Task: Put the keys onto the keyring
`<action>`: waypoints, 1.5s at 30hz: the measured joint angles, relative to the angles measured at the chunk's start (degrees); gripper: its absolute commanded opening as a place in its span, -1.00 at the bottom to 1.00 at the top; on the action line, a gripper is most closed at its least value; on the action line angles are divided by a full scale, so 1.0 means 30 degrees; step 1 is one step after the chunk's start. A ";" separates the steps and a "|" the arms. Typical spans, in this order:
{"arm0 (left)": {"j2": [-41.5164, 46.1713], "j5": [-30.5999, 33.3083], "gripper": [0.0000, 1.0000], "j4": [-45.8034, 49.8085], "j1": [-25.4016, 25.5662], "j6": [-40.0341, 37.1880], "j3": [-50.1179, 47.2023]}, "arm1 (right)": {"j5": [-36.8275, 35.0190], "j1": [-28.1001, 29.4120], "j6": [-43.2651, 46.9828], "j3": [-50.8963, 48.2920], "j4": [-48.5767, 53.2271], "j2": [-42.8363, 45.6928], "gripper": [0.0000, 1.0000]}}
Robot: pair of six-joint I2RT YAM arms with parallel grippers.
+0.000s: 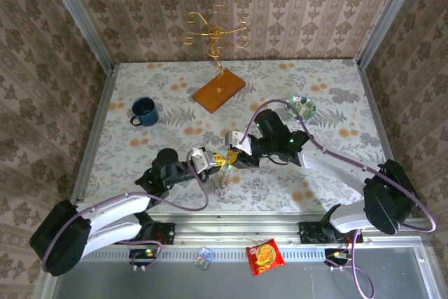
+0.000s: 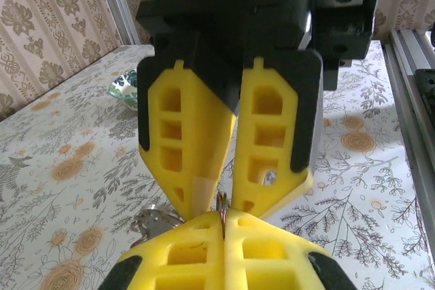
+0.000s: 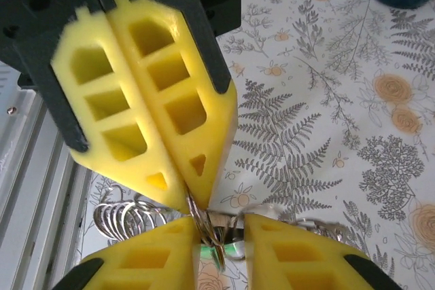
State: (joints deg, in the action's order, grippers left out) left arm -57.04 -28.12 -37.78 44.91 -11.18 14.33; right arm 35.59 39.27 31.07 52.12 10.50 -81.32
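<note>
Most of the keyring is hidden. The right wrist view gives only a few thin silvery loops in the gap between yellow fingers, with a green bit beside them, perhaps a key's head, and a blurred bundle of silvery coils to the left. The dark-headed key cannot be picked out. From above, the meeting point is too small to read beyond a pale metal tangle dangling under the fingertips. The left gripper is pressed together, pinching the ring's wire at its very tips. The right gripper has its fingers a little apart with the loops and the green bit between them; whether they press on anything cannot be told. Both meet over the middle of the table, towards its near edge. Its pale cloth is printed with ferns and orange flowers, and damask-papered walls box it in. On it stand a blue mug, a green-patterned bowl and a gold wire stand on a wooden base. The ring's wire is thin, grey and shiny.
</note>
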 measured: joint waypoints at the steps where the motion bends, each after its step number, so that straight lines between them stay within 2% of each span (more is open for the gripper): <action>1: 0.0000 0.0022 -1.00 0.0000 0.0000 0.0000 0.0000 | 0.0117 0.0000 -0.0022 0.0000 -0.0015 -0.0124 -0.77; 3: 0.0022 0.0095 -1.00 -0.0022 -0.0022 0.0000 -0.0015 | 0.0328 0.0000 0.0022 0.0000 -0.0022 -0.0168 -0.98; 4: 0.0051 0.0153 -1.00 -0.0029 -0.0102 0.0000 -0.0022 | 0.0386 -0.0007 0.0073 0.0000 -0.0007 -0.0160 -1.00; 6: 0.0058 0.0219 -1.00 -0.0029 -0.0124 0.0000 -0.0051 | 0.0423 0.0000 0.0066 0.0000 0.0066 -0.0168 -1.00; 9: 0.0197 0.0299 -0.73 0.0109 -0.0117 -0.0015 -0.0066 | 0.0423 0.0000 0.0219 0.0073 0.0255 -0.0168 -1.00; 11: 0.0466 0.0357 -0.61 0.0321 -0.0109 -0.0197 -0.0066 | 0.0313 0.0058 0.0590 0.0364 0.0780 -0.0168 -1.00; 16: 0.1180 0.0379 -0.53 0.1705 -0.0109 -0.0911 0.0226 | -0.0823 0.0546 0.2076 0.1865 0.3184 -0.0204 -1.00; 21: 0.1180 0.0357 -0.56 0.2994 -0.0102 -0.1537 0.0801 | -0.2477 0.1348 0.3592 0.3490 0.5311 -0.0678 -1.00; 28: 0.1209 0.0277 -1.00 0.4291 -0.0102 -0.2382 0.1392 | -0.4954 0.2339 0.5122 0.5093 0.7439 -0.1428 -1.00; 29: 0.1217 0.0233 -1.00 0.4350 -0.0109 -0.2419 0.1421 | -0.5013 0.2339 0.5166 0.5115 0.7490 -0.1421 -0.91; 34: 0.1428 0.0182 -1.00 0.4758 -0.0102 -0.2455 0.1472 | -0.4648 0.2127 0.4590 0.4466 0.6594 -0.0969 -0.37; 38: 0.1683 0.0240 -1.00 0.4495 -0.0109 -0.2288 0.1275 | -0.3555 0.1239 0.2878 0.2273 0.4663 0.0583 -0.32; 45: 0.1821 0.0226 -1.00 0.2856 -0.0109 -0.1435 0.0474 | -0.2361 0.0794 0.0248 0.0415 0.2076 0.1457 -0.39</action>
State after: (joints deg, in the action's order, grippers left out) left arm -51.57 -27.44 -29.21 44.58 -15.49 15.75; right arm 28.51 41.65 31.81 53.36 16.73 -76.95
